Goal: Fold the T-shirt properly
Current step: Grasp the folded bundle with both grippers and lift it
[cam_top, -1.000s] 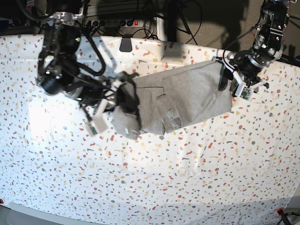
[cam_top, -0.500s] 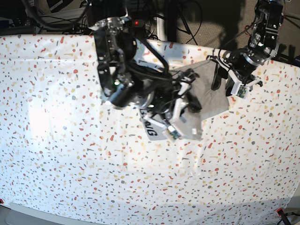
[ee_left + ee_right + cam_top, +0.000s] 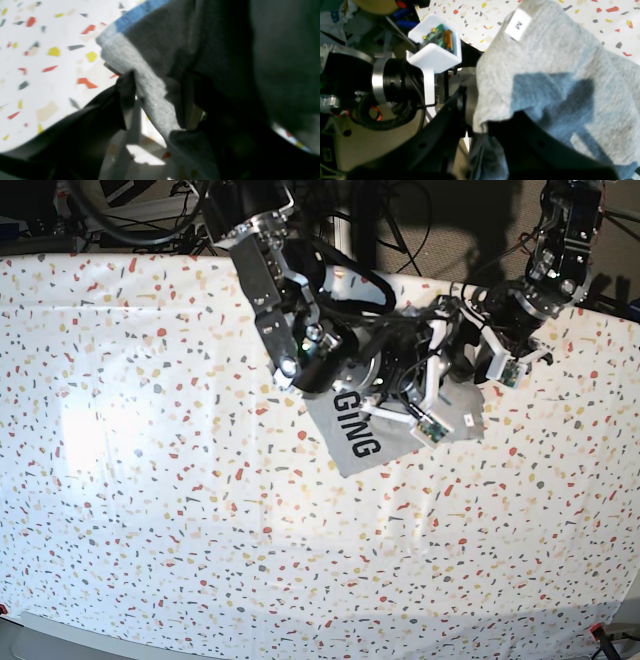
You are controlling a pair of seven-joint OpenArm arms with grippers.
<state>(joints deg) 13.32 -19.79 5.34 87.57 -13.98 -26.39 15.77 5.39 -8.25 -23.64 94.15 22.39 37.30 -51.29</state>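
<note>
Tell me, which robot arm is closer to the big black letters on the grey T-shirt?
The right one. The right gripper pinches the grey cotton T-shirt just beside the black letters. The left gripper is part open around the shirt's far edge, farther from them.

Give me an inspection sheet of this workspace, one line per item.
Surface: white speckled cloth covers the table, wrinkled near the middle.
Job's things: grey T-shirt folded over, black lettering facing up; white size tag showing.
Clutter: nothing seen.
Grippers: right gripper shut on the T-shirt's edge; left gripper part open at a grey hem.
Cables: black cables looped behind the far edge.
Surroundings: dark floor beyond the table; details unclear.
</note>
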